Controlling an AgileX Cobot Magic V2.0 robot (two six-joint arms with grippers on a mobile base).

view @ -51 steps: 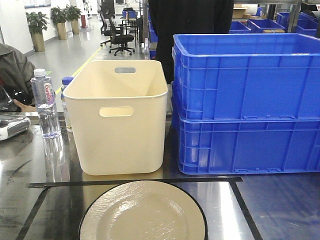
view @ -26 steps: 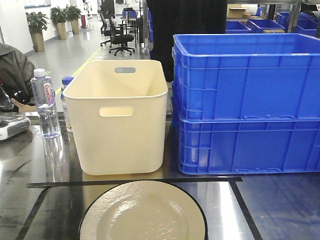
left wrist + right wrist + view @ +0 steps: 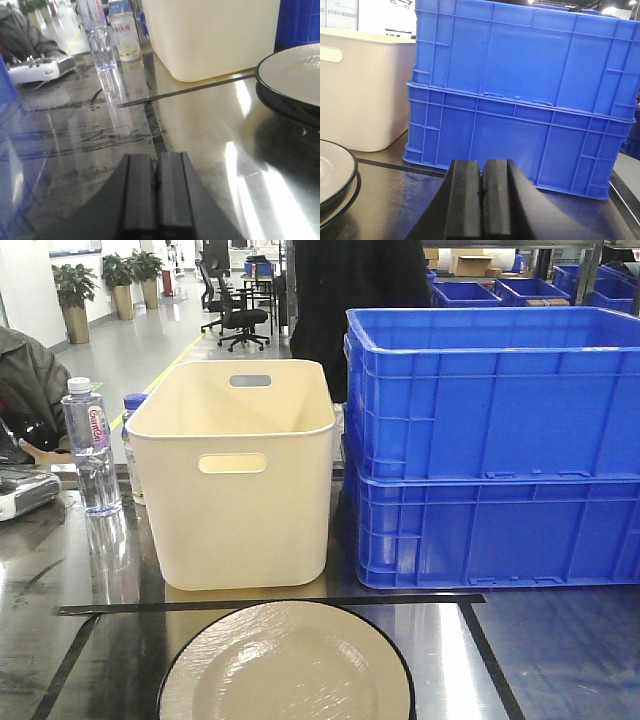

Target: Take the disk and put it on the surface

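The disk (image 3: 287, 665) is a cream plate with a black rim. It lies flat on the shiny steel surface (image 3: 100, 580), just inside the black tape line (image 3: 270, 605), at the bottom centre of the front view. My left gripper (image 3: 156, 160) is shut and empty, well above the steel surface (image 3: 200, 130), with the disk (image 3: 295, 75) ahead to its right. My right gripper (image 3: 482, 165) is also shut and empty, and the disk (image 3: 332, 170) shows at its far left. Neither gripper touches the disk.
A cream bin (image 3: 235, 470) and two stacked blue crates (image 3: 495, 440) stand right behind the tape line. A water bottle (image 3: 90, 445), a small white bottle (image 3: 124, 35) and a white controller (image 3: 40, 67) sit at the left. A person in black (image 3: 360, 290) stands behind the crates.
The person in black behind the crates has shifted to the left. The disk, the bins and both grippers have not visibly moved.
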